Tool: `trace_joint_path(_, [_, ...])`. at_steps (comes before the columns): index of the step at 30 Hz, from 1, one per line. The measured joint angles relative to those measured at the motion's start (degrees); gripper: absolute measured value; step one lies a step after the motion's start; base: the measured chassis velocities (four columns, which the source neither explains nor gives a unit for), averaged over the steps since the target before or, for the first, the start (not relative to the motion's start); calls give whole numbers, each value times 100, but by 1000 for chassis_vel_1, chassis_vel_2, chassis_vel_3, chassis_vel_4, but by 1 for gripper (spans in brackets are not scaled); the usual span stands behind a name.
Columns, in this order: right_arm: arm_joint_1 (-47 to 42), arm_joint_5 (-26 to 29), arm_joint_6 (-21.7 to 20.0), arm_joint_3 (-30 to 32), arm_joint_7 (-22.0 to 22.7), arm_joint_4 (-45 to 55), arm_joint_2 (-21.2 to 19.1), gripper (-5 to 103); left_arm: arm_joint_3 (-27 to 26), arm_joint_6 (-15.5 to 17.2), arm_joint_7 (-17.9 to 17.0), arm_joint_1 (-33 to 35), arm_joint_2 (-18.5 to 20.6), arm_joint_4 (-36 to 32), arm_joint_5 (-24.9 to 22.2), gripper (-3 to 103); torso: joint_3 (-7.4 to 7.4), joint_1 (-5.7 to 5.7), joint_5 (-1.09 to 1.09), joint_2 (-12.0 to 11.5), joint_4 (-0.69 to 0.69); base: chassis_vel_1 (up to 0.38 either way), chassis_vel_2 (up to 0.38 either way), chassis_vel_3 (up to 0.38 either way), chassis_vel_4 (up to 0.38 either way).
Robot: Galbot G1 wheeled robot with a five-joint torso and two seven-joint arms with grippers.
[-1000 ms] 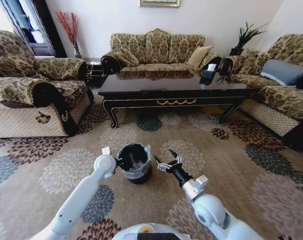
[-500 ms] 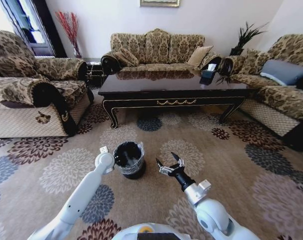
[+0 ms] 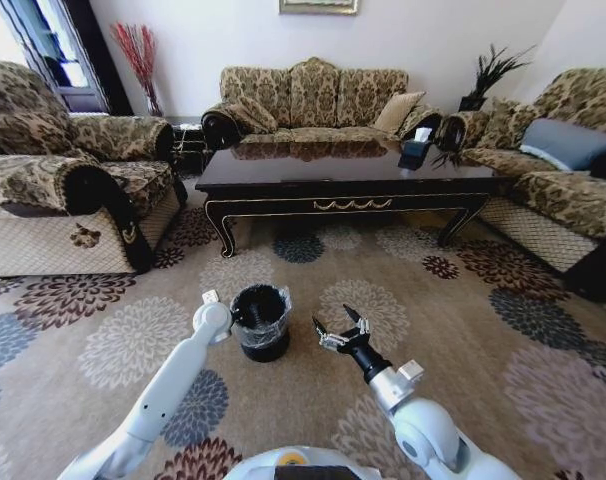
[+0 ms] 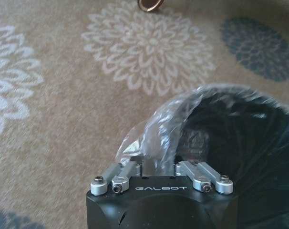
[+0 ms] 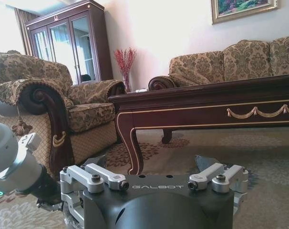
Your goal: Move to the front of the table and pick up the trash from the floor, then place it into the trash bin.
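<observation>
Since a second ago the trash bin (image 3: 260, 321) has stayed in about the same spot on the carpet (image 3: 453, 330), and your right gripper (image 3: 335, 330) has dropped back a little. Your left gripper (image 3: 241, 322) sits at the bin's near-left rim; in the left wrist view it looks to be opening on the liner (image 4: 154, 124) folded over that rim, so you seem to be letting go of the bin. Your right gripper hangs spread open and empty, just beside the bin on its right. No trash can be made out on the floor, so you look to be at the bin-handling end of the task. Next, finish letting go cleanly without tipping the bin. Open carpet lies all round; the table's front rail stands well clear ahead, the sofa arm (image 3: 108, 205) to your left.
</observation>
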Motion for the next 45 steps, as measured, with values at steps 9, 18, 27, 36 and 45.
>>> trace_joint_path(9, [-52,17,52,157,5,-30,57,100,-40,-290,581,303,299,-747,666,68,0,0,0,0,0,0,0,0,0])
trace_joint_path(18, [-129,-190,157,662,35,-128,161,100,-448,-1413,1962,1199,944,-1790,2756,95,0,0,-1,0,0,0,0,0,0])
trace_joint_path(27, [-371,-408,388,1204,28,-170,290,100,-1570,-1926,2989,2561,1417,-2704,3970,100,0,0,-1,0,-1,0,0,0,0])
trace_joint_path(36, [-668,-694,729,1779,-130,-476,526,100,-2905,-2618,3858,4661,760,-3394,5249,100,0,0,-1,0,0,0,0,0,0])
trace_joint_path(45, [-648,-1021,1017,2339,-721,-902,889,100,-3506,-3434,4479,5934,-215,-3804,6150,100,0,-1,0,0,-1,0,0,0,0])
